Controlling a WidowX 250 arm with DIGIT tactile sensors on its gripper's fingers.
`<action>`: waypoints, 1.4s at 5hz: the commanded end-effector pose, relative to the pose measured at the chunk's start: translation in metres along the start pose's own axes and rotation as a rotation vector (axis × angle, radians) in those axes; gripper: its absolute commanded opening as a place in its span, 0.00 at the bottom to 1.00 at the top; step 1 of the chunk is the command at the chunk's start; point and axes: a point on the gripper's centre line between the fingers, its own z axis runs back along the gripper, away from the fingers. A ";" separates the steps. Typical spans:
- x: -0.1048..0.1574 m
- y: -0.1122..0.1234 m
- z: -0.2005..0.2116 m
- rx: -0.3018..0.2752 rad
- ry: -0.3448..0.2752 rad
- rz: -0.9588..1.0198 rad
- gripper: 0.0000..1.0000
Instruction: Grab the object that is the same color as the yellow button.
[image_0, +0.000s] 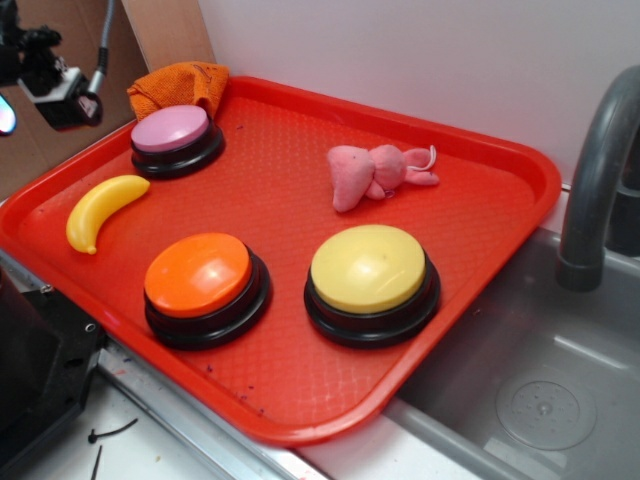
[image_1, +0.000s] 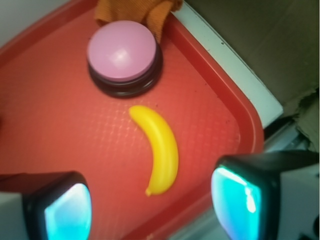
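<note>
Hovering above the left end of the red tray (image_0: 500, 215), my gripper (image_1: 150, 207) is spread wide, with nothing between its fingers. In the wrist view one fingertip (image_1: 62, 210) shows at the lower left and the other at the lower right, both glowing teal on their inner faces, and the gap between them sits just below the banana's lower tip.

The toy banana (image_1: 159, 155) lies flat on the tray floor, glossy yellow and curved, close to the tray's rim. Its upper end points toward the pink button (image_1: 122, 52), which stands just beyond it, near but not touching. Behind the pink button an orange cloth (image_1: 137, 10) is bunched against the tray's corner and drapes over the rim.

From the exterior view, the banana (image_0: 103, 210) is at the left side of the tray, well apart from the yellow button (image_0: 370, 275), which stands toward the front right on its black base. The orange button (image_0: 205, 285) sits beside the yellow one, between it and the banana. A small pink stuffed toy (image_0: 375, 175) lies further back on the tray. To the right, the counter holds a grey sink (image_0: 545, 390) with a dark faucet (image_0: 595, 190) arching over it.
</note>
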 end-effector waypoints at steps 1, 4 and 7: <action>0.004 0.003 -0.043 0.035 -0.046 -0.008 1.00; -0.001 0.014 -0.094 0.004 0.047 0.011 1.00; 0.000 0.003 -0.077 0.045 0.016 -0.012 0.00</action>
